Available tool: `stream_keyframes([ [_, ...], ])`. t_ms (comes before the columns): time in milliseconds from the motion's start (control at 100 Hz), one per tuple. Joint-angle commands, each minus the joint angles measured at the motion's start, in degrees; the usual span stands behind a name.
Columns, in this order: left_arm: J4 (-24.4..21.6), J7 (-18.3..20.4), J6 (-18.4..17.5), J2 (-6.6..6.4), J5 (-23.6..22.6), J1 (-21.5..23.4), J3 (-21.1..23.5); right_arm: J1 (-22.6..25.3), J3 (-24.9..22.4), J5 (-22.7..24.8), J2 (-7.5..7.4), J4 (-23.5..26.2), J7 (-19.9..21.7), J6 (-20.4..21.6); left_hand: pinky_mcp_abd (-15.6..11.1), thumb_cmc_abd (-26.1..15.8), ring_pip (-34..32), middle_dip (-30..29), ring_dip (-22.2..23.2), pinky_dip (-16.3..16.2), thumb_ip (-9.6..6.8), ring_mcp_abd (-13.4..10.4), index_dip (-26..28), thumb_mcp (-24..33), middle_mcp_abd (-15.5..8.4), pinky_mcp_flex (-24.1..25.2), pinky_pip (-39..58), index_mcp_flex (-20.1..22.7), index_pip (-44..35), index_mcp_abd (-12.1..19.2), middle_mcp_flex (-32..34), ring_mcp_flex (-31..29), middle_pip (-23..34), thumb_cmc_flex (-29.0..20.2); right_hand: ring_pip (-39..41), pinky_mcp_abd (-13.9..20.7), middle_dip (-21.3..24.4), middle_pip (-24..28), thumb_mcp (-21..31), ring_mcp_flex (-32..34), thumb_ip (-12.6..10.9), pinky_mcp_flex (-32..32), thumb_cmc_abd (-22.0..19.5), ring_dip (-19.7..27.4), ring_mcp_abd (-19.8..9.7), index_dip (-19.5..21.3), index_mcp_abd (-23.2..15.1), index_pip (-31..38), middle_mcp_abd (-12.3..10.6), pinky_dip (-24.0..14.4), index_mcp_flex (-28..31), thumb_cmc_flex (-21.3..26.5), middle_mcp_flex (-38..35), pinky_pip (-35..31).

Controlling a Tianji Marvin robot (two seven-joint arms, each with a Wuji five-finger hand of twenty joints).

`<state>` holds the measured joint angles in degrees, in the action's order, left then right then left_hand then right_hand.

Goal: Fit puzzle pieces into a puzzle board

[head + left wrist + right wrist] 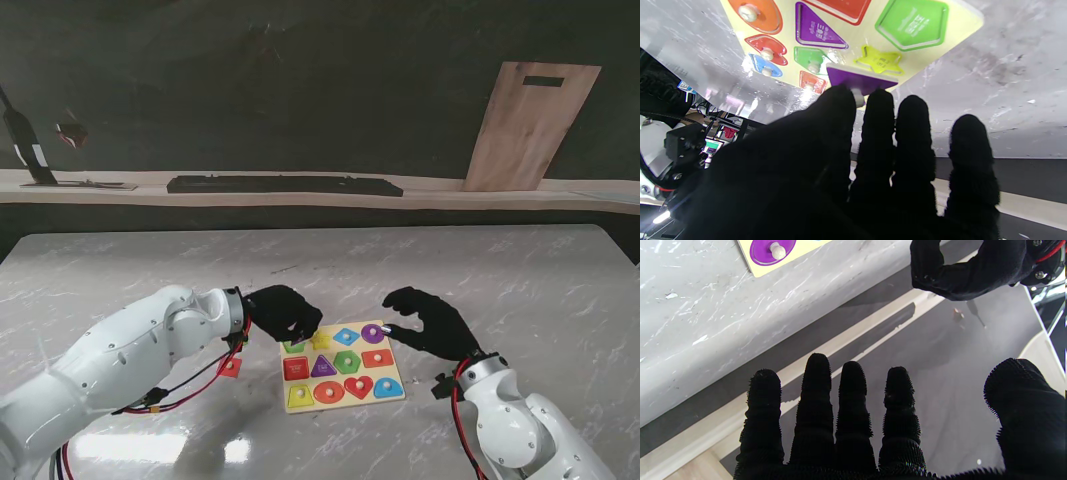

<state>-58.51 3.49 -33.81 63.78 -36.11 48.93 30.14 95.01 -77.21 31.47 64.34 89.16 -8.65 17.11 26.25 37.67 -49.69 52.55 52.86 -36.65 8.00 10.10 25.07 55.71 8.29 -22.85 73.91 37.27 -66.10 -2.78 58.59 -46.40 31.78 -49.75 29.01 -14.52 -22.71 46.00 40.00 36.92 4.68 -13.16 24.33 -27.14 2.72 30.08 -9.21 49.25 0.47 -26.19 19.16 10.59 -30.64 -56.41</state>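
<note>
Two black-gloved hands sit at the far corners of the puzzle board (342, 365), which lies on the marble table (120, 270) nearer its front edge, about midway between the side edges. At the board's far-left corner the left hand (284, 312) pinches a purple piece (861, 80) by its white knob between thumb and forefinger; the wrist view shows that piece lifted off the board, just beside the yellow star (879, 62) and near the empty purple triangle recess (816, 30). By the board's far-right corner the right hand (428, 322) has its fingers spread and holds nothing, with its fingertips raised well clear of the purple round piece (772, 250), which sits in its recess. One small red piece (230, 367) lies on the table off the board's left edge, close under the left forearm
</note>
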Motion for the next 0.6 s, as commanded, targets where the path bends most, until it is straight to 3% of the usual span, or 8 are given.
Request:
stream_keyframes([
  [0,0.2,0.1,0.3,0.97,0.6,-0.2,-0.5,0.4,0.1,0.0,0.34,0.5,0.1,-0.1,-4.9,0.0,-1.8,0.4,0.0,-1.5,0.03,-0.5,0.3,3.2,0.3,0.5,2.3,-1.7,-2.6,0.7,-0.7,-1.4,1.4,0.4,0.6,-0.4,-0.5,0.5,-1.1,0.4,-1.7,0.7,-1.2,-0.9,-1.0,-0.2,-1.4,-1.1,-1.6,-1.0,-0.1,-0.7,-0.8,-0.9],
  [590,4.2,-4.3,-0.2,3.57,-0.7,-2.7,-8.4,0.4,0.1,-0.5,0.33,0.4,0.5,0.2,-5.0,-0.4,-2.8,0.6,-0.1,-2.2,-0.02,-0.6,0.6,3.1,0.2,0.8,2.7,-2.3,-2.9,1.0,-1.4,-0.8,2.1,0.5,0.7,-0.3,-0.6,0.6,-1.1,0.4,-1.7,0.7,-1.3,-0.9,-0.9,-0.2,-1.3,-1.1,-1.6,-1.0,0.0,-0.6,-0.9,-0.8],
])
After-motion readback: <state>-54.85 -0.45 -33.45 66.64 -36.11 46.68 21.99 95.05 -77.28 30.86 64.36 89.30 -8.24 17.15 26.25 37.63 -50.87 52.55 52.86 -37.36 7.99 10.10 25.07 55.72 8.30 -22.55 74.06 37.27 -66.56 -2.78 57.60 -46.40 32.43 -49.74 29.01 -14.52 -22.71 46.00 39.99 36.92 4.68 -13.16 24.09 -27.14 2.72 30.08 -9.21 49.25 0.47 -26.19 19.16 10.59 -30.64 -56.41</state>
